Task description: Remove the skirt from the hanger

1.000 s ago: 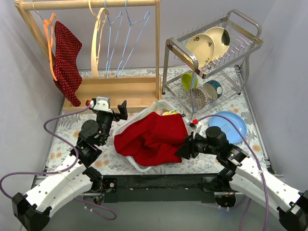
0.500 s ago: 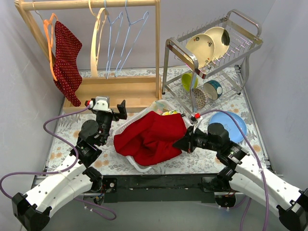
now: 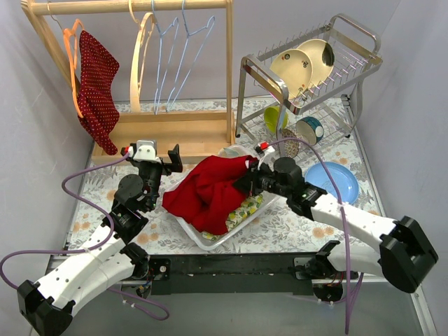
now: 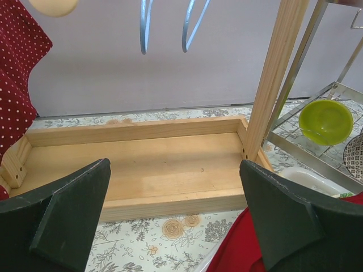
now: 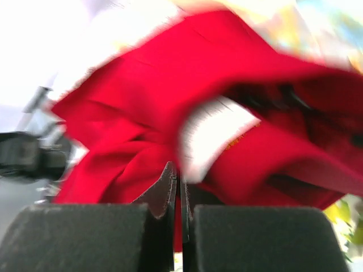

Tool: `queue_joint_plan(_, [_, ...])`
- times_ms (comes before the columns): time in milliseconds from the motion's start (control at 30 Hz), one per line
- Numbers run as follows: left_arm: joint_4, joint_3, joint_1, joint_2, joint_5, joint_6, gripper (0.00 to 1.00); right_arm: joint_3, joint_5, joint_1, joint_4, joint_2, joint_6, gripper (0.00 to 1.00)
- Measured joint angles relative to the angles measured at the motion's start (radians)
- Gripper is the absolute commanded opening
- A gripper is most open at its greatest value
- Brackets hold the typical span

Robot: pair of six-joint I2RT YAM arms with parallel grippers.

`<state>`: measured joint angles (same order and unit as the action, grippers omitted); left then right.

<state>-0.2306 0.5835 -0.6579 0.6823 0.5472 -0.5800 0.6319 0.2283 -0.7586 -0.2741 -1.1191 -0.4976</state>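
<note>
The skirt [image 3: 94,77], dark red with white dots, hangs on an orange hanger [image 3: 71,63] at the left end of the wooden rack [image 3: 175,129]; its edge shows at the left of the left wrist view [image 4: 14,73]. My left gripper [image 3: 162,161] is open and empty, raised in front of the rack, to the right of and below the skirt. My right gripper [image 3: 245,183] is shut on a plain red cloth [image 3: 206,192] over the white basket [image 3: 210,241]; in the right wrist view the jaws [image 5: 180,175] pinch a fold of it [image 5: 142,73].
A wooden hanger [image 3: 140,56] and blue wire hangers [image 3: 175,56] hang on the rack. A dish rack [image 3: 308,77] with plates and bowls stands at the back right. A blue plate [image 3: 339,180] lies at the right. Patterned items show in the basket.
My right gripper has swung left and back across the basket, dragging the red cloth up and leftward and uncovering the basket's right part. The left arm has barely moved.
</note>
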Motion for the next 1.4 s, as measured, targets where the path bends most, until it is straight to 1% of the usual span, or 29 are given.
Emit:
queue_joint_plan(100, [0.0,0.0,0.0,0.0,0.008,0.0,0.98,-0.031,-0.085,-0.027,0.011,-0.063,-0.006,0.01])
queue_joint_plan(233, [0.0,0.0,0.0,-0.001,0.016,0.0,0.98,-0.148,-0.221,-0.101,0.038,-0.068,-0.034,0.01])
queue_joint_plan(333, [0.0,0.0,0.0,0.0,0.019,0.0,0.98,-0.152,-0.307,-0.142,0.061,-0.068,-0.046,0.01])
queue_joint_plan(367, [0.0,0.0,0.0,0.0,0.021,0.0,0.98,-0.151,-0.323,-0.147,0.068,-0.068,-0.045,0.06])
queue_joint_plan(400, [0.0,0.0,0.0,0.001,0.023,0.0,0.98,-0.149,-0.333,-0.149,0.075,-0.066,-0.044,0.19])
queue_joint_plan(500, [0.0,0.0,0.0,0.001,0.031,0.0,0.98,-0.114,-0.357,-0.152,0.169,-0.044,-0.018,0.4])
queue_joint_plan(633, [0.0,0.0,0.0,0.0,0.041,0.0,0.98,-0.009,-0.372,-0.152,0.35,0.032,0.035,0.44])
queue_joint_plan(767, [0.0,0.0,0.0,0.0,0.047,0.0,0.98,0.113,-0.37,-0.152,0.479,0.13,0.064,0.45])
queue_joint_plan(833, [0.0,0.0,0.0,0.0,0.049,0.0,0.98,0.173,-0.358,-0.152,0.537,0.167,0.077,0.43])
queue_joint_plan(900, [0.0,0.0,0.0,0.0,0.05,0.0,0.98,0.22,-0.337,-0.152,0.573,0.187,0.089,0.37])
queue_joint_plan(933, [0.0,0.0,0.0,0.0,0.051,0.0,0.98,0.254,-0.325,-0.152,0.595,0.19,0.097,0.35])
queue_joint_plan(1033, [0.0,0.0,-0.001,0.0,0.055,0.0,0.98,0.348,-0.309,-0.152,0.612,0.147,0.122,0.3])
queue_joint_plan(1167, [0.0,0.0,-0.001,-0.008,0.06,0.0,0.98,0.474,-0.334,-0.152,0.534,-0.008,0.153,0.23])
queue_joint_plan(1200, [0.0,0.0,-0.001,-0.01,0.063,0.001,0.98,0.481,-0.346,-0.152,0.507,-0.051,0.158,0.2])
queue_joint_plan(1267, [-0.001,0.0,-0.001,-0.014,0.069,0.002,0.98,0.469,-0.365,-0.152,0.47,-0.126,0.155,0.19])
queue_joint_plan(1333, [-0.002,0.0,-0.001,-0.016,0.075,0.005,0.98,0.386,-0.381,-0.152,0.427,-0.199,0.13,0.18])
queue_joint_plan(1400, [-0.002,0.0,-0.001,-0.017,0.08,0.006,0.98,0.249,-0.383,-0.152,0.362,-0.233,0.094,0.17])
